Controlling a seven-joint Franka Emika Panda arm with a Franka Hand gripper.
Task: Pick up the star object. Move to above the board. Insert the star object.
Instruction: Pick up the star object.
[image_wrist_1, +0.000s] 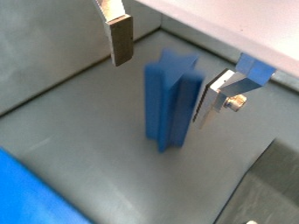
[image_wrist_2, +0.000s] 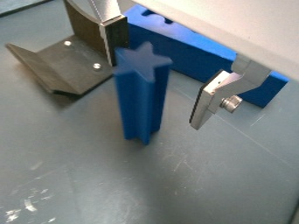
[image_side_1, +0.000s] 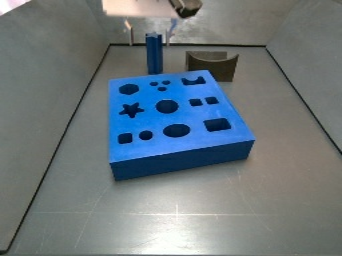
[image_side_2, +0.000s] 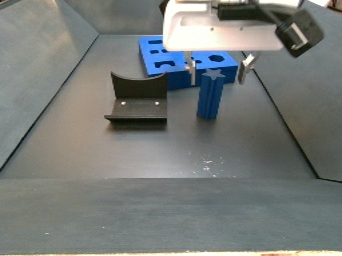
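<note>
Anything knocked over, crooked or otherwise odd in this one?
Nothing stands out. The star object stands upright on the floor between the open fingers of the gripper, not yet gripped. The board lies flat; the fixture stands apart.

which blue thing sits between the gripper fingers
The star peg: it stands upright on the floor between the open gripper fingers. The blue board lies flat, apart from them.

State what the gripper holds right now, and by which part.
Nothing is held. The gripper is open, its fingers on either side of the upright star object near its top, with gaps showing in both wrist views.
</note>
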